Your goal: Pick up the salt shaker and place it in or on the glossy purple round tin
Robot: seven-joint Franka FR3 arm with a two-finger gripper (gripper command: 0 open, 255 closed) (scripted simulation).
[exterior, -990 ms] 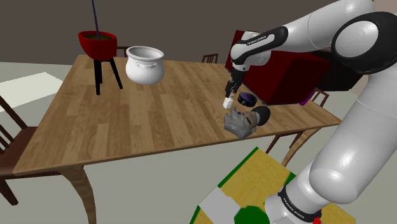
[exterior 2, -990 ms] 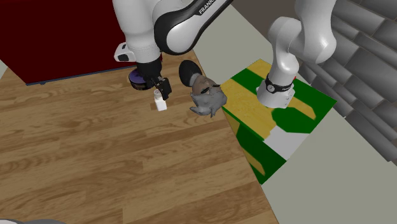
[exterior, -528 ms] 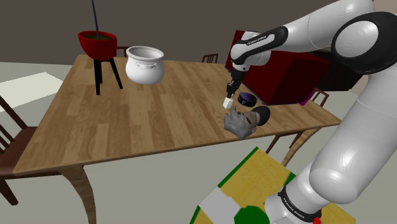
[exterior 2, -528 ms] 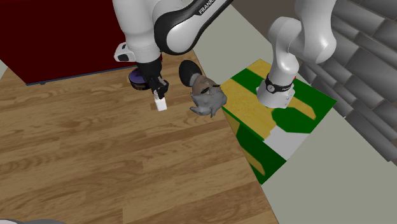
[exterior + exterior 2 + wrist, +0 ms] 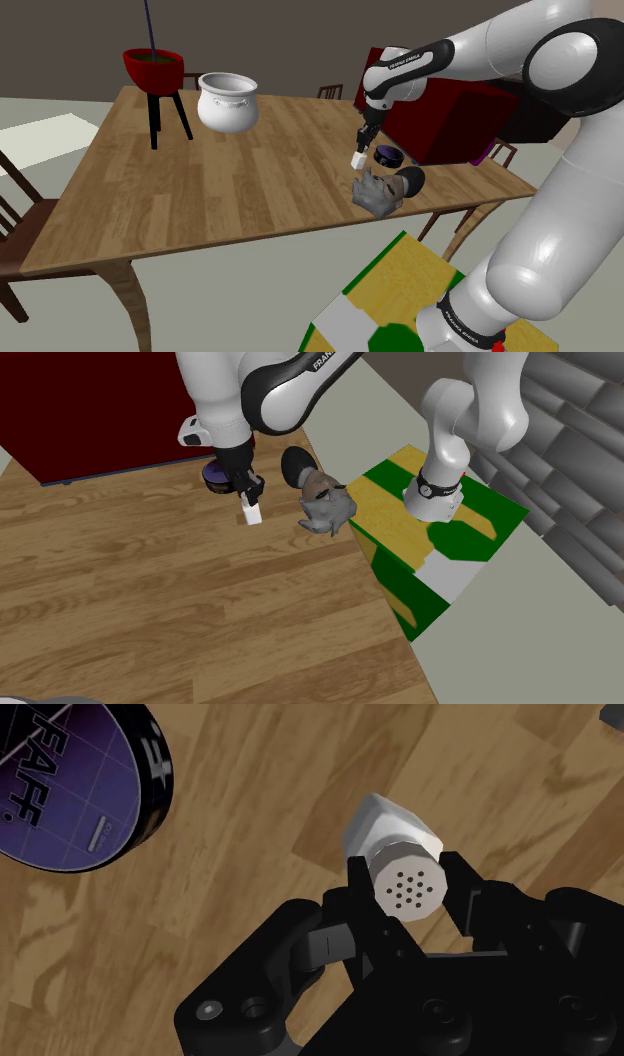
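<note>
A small white salt shaker point(image 5: 395, 839) with a grey perforated cap stands on the wooden table point(image 5: 230, 180). My black gripper point(image 5: 410, 889) is shut on its cap from above. The shaker point(image 5: 356, 159) shows beneath the gripper point(image 5: 362, 143) near the table's edge in the shoulder view. In the second exterior view the shaker point(image 5: 251, 514) sits under the fingers point(image 5: 247, 492). The purple round tin point(image 5: 75, 789), with a dark rim and pale lettering on its lid, lies on the table a short way from the shaker. The tin point(image 5: 387, 156) is just right of the shaker in the shoulder view, and the tin point(image 5: 216, 474) is partly hidden behind the hand in the second exterior view.
A grey lumpy object point(image 5: 376, 192) with a dark round part point(image 5: 408, 181) lies at the table edge near the shaker. A white pot point(image 5: 228, 101) and a red bowl on a black stand point(image 5: 154, 70) sit at the far end. A dark red cabinet point(image 5: 450, 115) stands behind. Chairs surround the table.
The fingers, open around the shaker's cap a second ago, have shut on it. The arm and shaker have stayed in place.
</note>
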